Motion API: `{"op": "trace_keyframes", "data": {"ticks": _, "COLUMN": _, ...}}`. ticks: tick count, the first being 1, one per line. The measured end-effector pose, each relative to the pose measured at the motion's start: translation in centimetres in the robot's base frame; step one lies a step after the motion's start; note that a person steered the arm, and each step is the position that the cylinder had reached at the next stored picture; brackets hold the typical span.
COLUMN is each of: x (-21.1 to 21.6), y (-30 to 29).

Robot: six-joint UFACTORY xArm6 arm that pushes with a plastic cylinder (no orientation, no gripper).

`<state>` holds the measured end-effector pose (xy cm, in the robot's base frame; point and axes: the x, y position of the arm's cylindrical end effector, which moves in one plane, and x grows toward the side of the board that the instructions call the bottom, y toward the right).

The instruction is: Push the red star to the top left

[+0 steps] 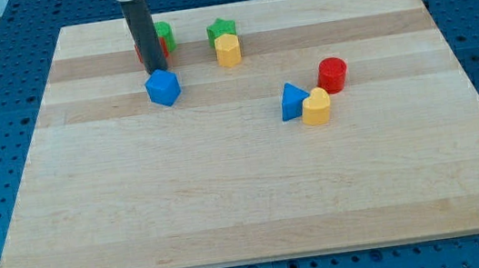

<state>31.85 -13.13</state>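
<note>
The red star [139, 53] sits near the top left of the wooden board [229, 199], mostly hidden behind my rod; only a red sliver shows. A green block [164, 35] touches it on the right. My tip [157, 71] rests on the board right in front of the red star, just above a blue block [162, 88], which lies directly below the tip.
A green star [221, 30] with a yellow block [227, 50] just below it lies at top centre. A red cylinder [333, 74], a blue triangle [291, 101] and a yellow block [316, 106] cluster at the right.
</note>
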Motion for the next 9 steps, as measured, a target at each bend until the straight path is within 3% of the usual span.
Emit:
{"op": "trace_keyframes", "data": {"ticks": 5, "x": -2.1, "y": 4.2}}
{"op": "trace_keyframes", "data": {"ticks": 9, "x": -2.7, "y": -4.1}}
